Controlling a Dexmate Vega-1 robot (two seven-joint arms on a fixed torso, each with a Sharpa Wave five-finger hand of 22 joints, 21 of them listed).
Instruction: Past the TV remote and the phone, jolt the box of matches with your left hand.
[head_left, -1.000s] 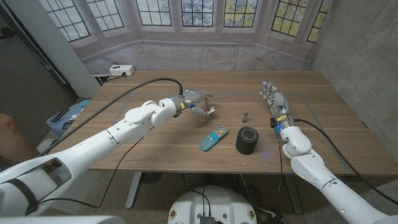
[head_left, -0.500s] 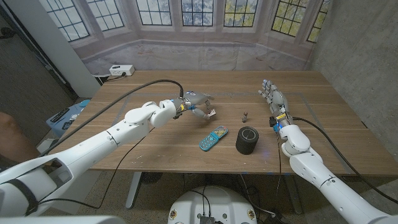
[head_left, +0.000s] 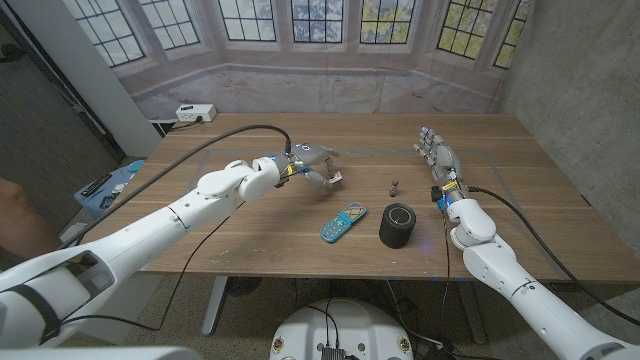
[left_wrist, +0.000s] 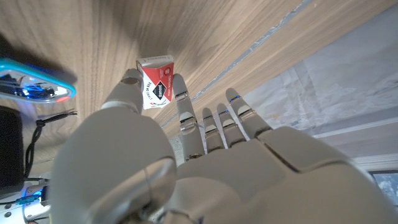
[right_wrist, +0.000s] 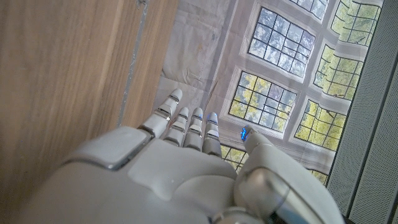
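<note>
The left hand (head_left: 314, 164) is extended over the middle of the wooden table (head_left: 250, 235), left of centre. The box of matches (head_left: 338, 179) is at its fingertips. In the left wrist view the red-and-white box (left_wrist: 156, 83) sits between the thumb and a finger (left_wrist: 184, 111), both of which touch it; the remaining fingers extend alongside, apart from the box. The hand is pinching the box. The box is lifted off the table surface.

The phone (head_left: 343, 221), blue-edged, lies nearer the robot than the box and slightly to its right. A black cylinder (head_left: 398, 225) stands just right of the phone. A small dark figure (head_left: 394, 186) stands farther back, right of the box.

The right hand (head_left: 438, 157) is near the right side of the table, fingers extended, apart and holding nothing.

The table surface is brown wood grain. Behind it is a bay of paned windows (head_left: 320, 20). A white power strip (head_left: 195, 113) lies beyond the far left corner.
</note>
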